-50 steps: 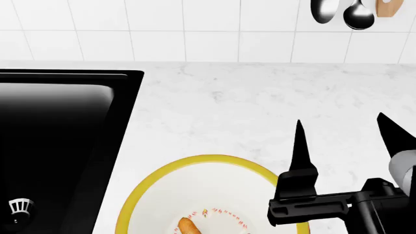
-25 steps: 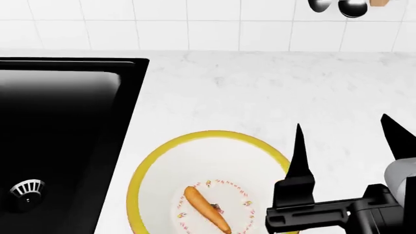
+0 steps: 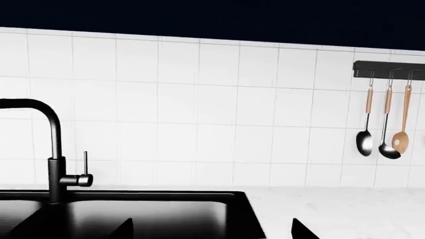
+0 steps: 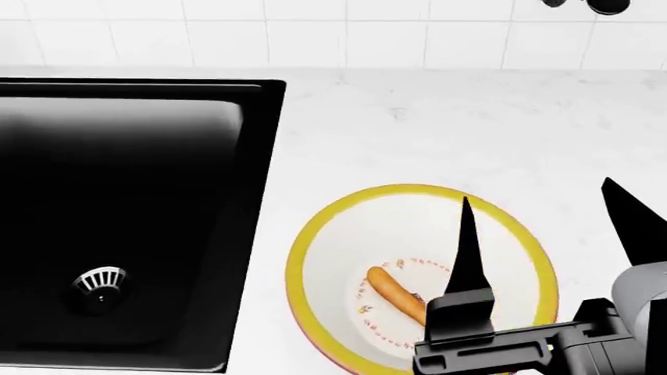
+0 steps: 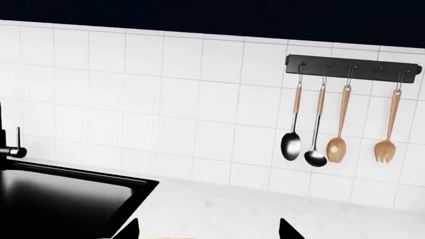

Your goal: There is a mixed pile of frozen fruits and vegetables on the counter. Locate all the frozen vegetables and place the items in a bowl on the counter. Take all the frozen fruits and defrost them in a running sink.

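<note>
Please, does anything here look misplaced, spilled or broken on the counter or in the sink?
Nothing stands out. The carrot lies inside the bowl, which sits flat on the counter beside the sink. The basin in view looks dry and holds only its drain. The right claw hangs open, holding nothing.

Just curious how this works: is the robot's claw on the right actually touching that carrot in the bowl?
Cannot tell. In the head view the right gripper is open, and one finger overlaps the carrot lying in the bowl, hiding any gap or contact.
</note>
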